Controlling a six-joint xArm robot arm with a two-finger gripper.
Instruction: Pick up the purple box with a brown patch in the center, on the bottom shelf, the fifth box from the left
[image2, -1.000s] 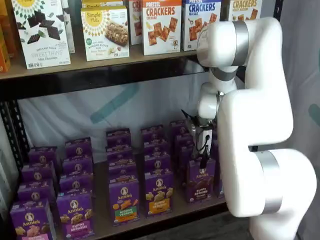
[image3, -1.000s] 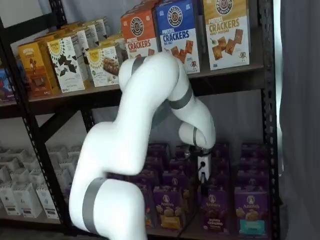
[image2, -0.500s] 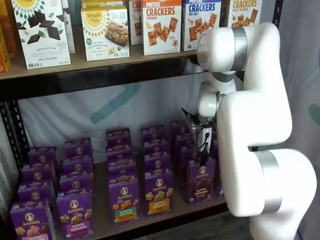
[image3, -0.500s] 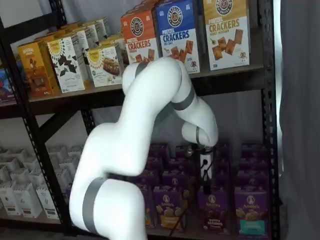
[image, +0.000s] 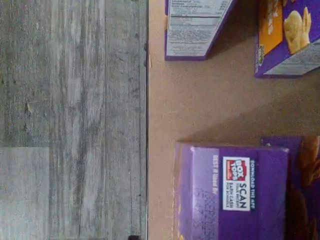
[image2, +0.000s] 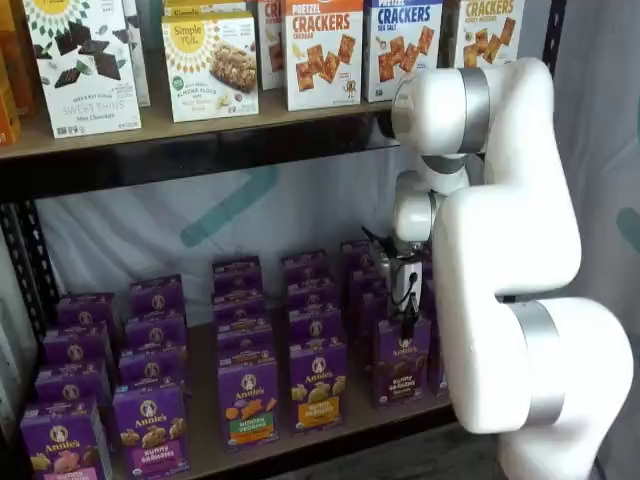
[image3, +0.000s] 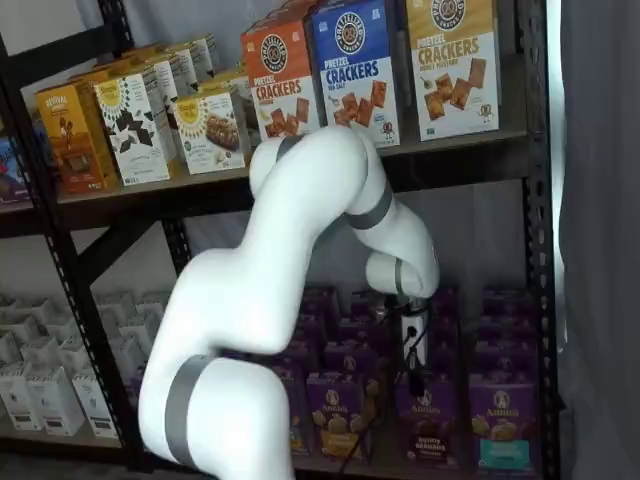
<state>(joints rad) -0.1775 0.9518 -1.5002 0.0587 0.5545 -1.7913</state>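
The purple box (image2: 403, 362) with a dark brown band stands at the front of the bottom shelf (image2: 200, 442), in the row at the arm's side. It also shows in a shelf view (image3: 428, 422). My gripper (image2: 406, 324) hangs just above its top, white body up, black fingers down; it shows in both shelf views (image3: 413, 378). No gap between the fingers shows. In the wrist view a purple carton top (image: 232, 192) with a "Box Tops" label lies close below the camera, on the tan shelf board (image: 200, 107).
Rows of small purple cartons fill the shelf, with an orange-yellow banded box (image2: 318, 388) beside the target and a teal banded box (image3: 499, 425) on the other side. Larger cracker boxes (image2: 322, 52) stand on the board above. Grey floor (image: 75, 120) lies past the shelf's front edge.
The arm's upper joints have shifted slightly, and the gripper has moved a little sideways and lower over the front box.
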